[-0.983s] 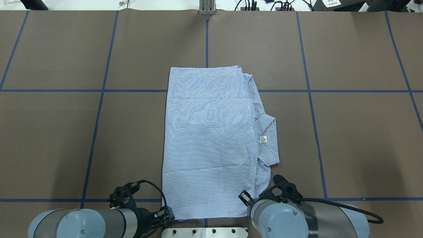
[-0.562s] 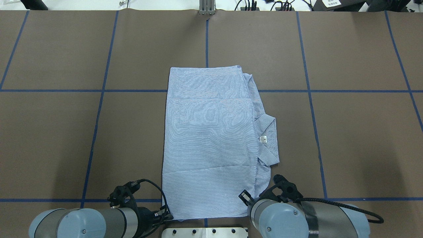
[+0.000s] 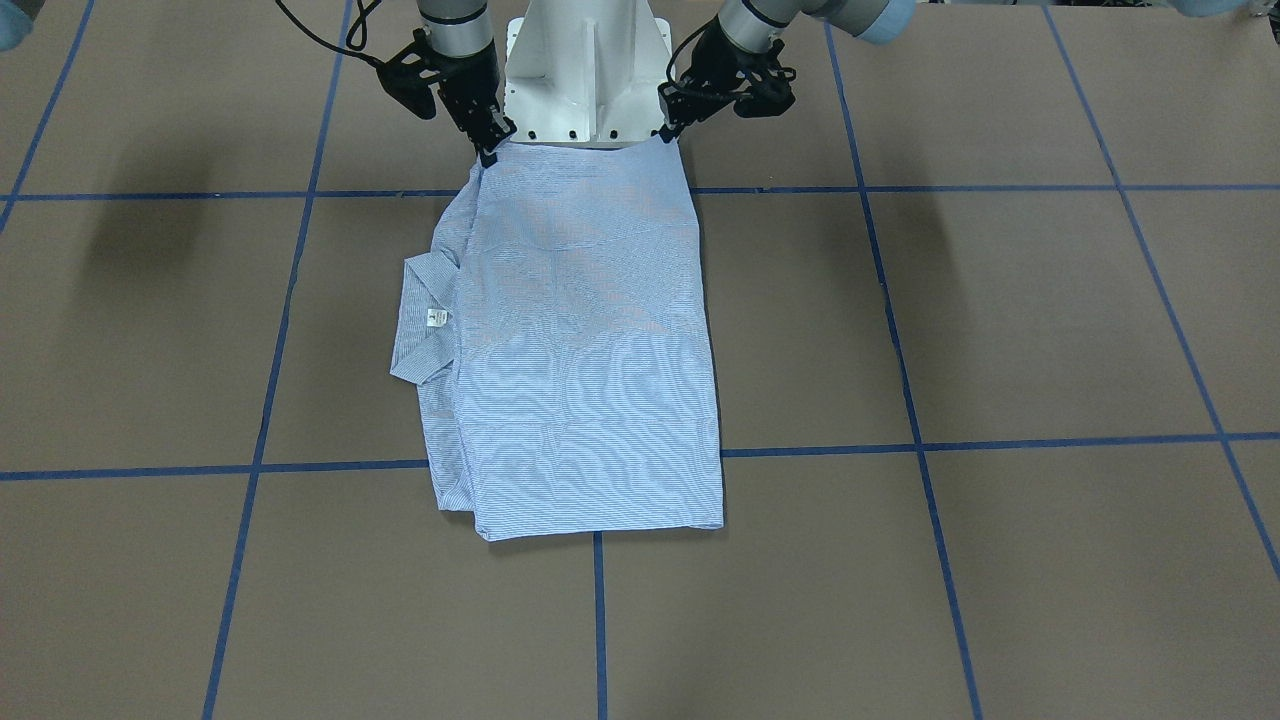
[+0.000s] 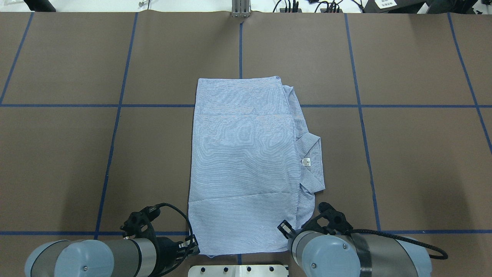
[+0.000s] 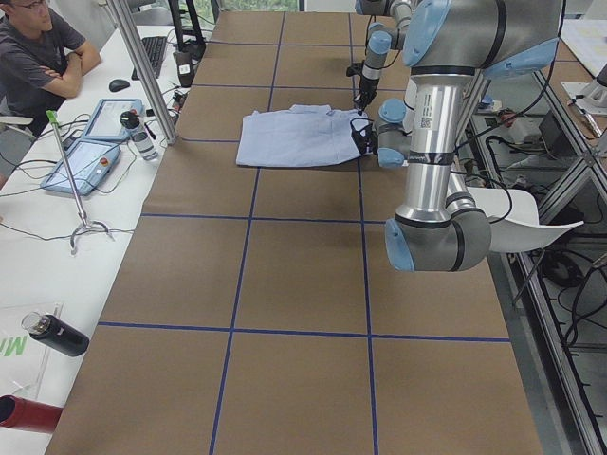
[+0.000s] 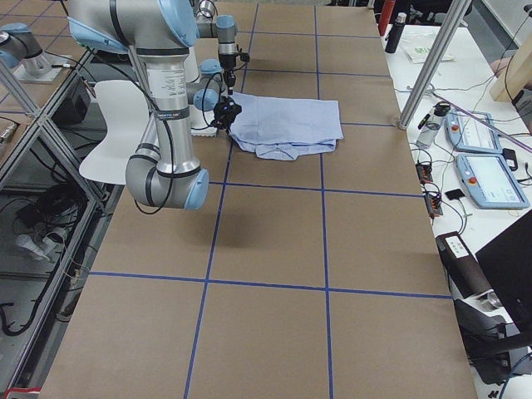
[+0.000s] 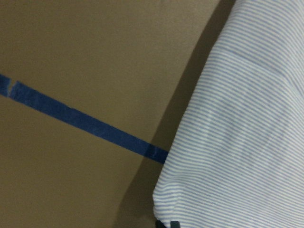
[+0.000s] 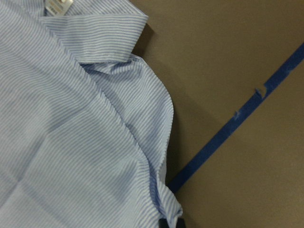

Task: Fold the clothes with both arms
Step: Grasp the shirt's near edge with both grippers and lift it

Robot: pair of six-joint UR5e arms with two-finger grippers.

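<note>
The pinstriped shirt (image 4: 242, 161) lies folded into a long rectangle mid-table, with its collar (image 4: 312, 154) and white label (image 4: 305, 162) sticking out on my right side. It also shows in the front view (image 3: 580, 340). My left gripper (image 3: 667, 131) is shut on the shirt's near left corner (image 7: 164, 216), low at the table. My right gripper (image 3: 488, 152) is shut on the near right corner (image 8: 168, 213). In the overhead view the left gripper (image 4: 192, 246) shows at the hem, and the right one shows at the near right corner.
The white pedestal base (image 3: 585, 70) stands just behind the shirt's near hem. Blue tape lines (image 4: 240, 50) grid the brown table. A side table with tablets (image 5: 90, 142), bottles and a seated operator (image 5: 38, 52) runs along the far edge.
My left arm has shifted slightly leftward and its gripper has shut on the near left corner and risen a little. The shirt and the right arm look unchanged.
</note>
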